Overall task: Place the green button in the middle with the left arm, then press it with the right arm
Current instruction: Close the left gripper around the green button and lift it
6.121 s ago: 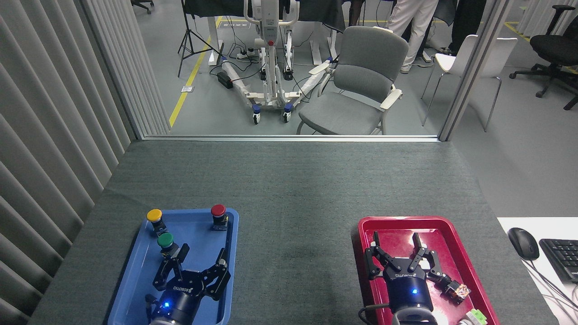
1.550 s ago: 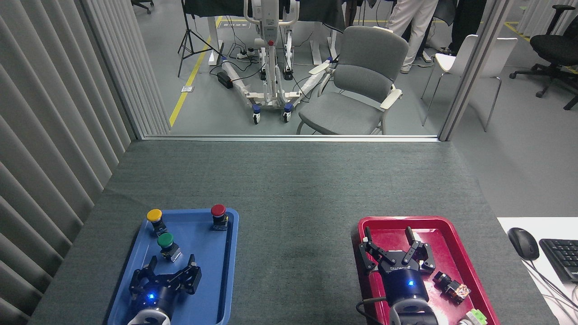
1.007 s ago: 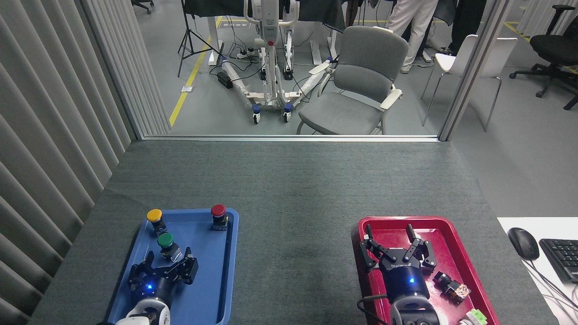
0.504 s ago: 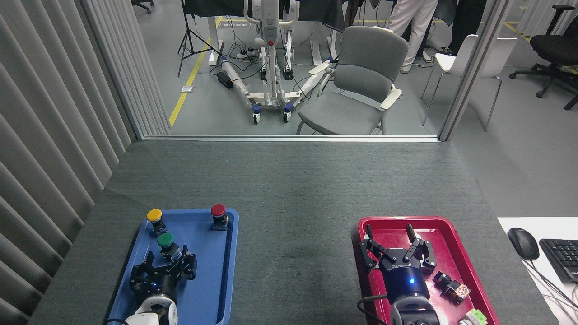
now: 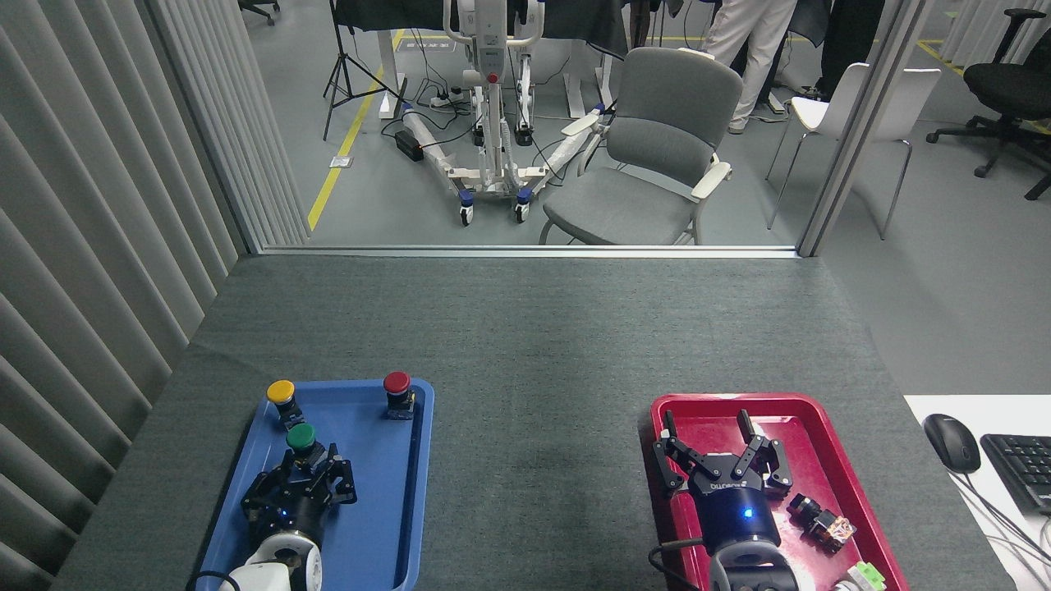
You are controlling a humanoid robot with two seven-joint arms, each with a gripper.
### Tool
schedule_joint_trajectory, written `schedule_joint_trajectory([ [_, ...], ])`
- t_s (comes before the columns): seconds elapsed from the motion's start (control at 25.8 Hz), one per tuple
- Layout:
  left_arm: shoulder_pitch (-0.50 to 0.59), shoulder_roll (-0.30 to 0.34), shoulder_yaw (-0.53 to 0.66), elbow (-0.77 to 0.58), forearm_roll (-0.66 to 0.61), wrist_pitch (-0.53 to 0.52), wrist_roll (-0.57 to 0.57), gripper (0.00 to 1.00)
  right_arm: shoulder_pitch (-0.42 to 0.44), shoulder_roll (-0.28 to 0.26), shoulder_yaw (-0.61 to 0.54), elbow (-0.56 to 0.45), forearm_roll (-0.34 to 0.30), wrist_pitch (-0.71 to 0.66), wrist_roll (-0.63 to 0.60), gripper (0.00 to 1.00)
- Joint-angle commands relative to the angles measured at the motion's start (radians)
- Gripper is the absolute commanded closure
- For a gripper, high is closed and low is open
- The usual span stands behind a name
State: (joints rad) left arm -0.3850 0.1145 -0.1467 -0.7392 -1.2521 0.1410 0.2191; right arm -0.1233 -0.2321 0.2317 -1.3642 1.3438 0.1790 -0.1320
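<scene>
While the left gripper (image 5: 308, 474) closes around the green button (image 5: 301, 437), unclear if clamped, the right gripper (image 5: 713, 447) waits spread; lifting follows.

A dark-green cap is seen on the green button (image 5: 301, 437), in a blue tray (image 5: 386, 525) beside yellow (image 5: 281, 391) and red buttons (image 5: 396, 382). The mat (image 5: 534, 361) is dark grey, finely textured. A red tray (image 5: 829, 468) is shown.
</scene>
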Motion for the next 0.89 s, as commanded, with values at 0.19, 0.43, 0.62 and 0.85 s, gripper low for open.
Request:
schedule_joint_trajectory([
  [0.19,-0.008,0.02,-0.01,0.015,-0.012,-0.156,0.002,0.8,-0.002,-0.001,0.0,0.002,0.0,0.004,0.0,0.01],
  [0.43,-0.02,0.034,-0.01,0.043,-0.009,-0.19,0.014,0.86,-0.002,-0.001,0.0,0.002,0.0,0.004,-0.001,0.01],
  [0.62,-0.017,0.045,-0.01,0.041,-0.001,-0.192,0.019,0.86,-0.002,-0.001,0.0,0.002,0.0,0.0,-0.001,0.01],
  [0.85,0.029,0.067,-0.01,-0.058,0.003,-0.233,0.019,0.86,-0.007,0.0,-0.002,0.002,-0.003,0.002,0.0,0.02],
])
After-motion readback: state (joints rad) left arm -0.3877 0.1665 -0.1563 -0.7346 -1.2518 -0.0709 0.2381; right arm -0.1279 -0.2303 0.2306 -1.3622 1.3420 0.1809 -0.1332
